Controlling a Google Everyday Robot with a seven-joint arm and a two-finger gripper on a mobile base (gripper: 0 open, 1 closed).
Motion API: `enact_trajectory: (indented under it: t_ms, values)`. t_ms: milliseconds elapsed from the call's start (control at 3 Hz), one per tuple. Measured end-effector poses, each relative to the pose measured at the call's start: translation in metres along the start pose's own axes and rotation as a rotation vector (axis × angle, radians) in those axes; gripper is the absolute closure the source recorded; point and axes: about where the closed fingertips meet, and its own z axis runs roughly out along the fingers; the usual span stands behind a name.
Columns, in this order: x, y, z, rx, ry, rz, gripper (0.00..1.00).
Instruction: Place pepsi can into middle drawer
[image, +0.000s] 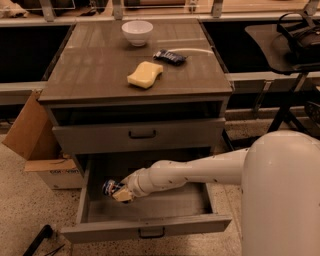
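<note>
The middle drawer (150, 231) is pulled wide open, showing its flat grey tray. My white arm reaches from the right into its left part. My gripper (121, 193) is opening around the pepsi can (110, 188), a small dark-blue can with white marks. The can is low over the tray floor near the drawer's left wall. I cannot tell whether the can touches the floor.
The matching grey front (140, 135) above is closed. On the cabinet top lie a yellow sponge (145, 74), a white bowl (137, 31) and a flat dark snack packet (169, 56). A cardboard box (37, 140) stands to the left, and a black stand (295, 60) to the right.
</note>
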Motion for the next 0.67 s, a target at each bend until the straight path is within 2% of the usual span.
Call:
enact_trajectory:
  t_ms: [667]
  values:
    - [0.0105, -0.0094, 0.0061, -0.003, 0.009, 0.029, 0.11]
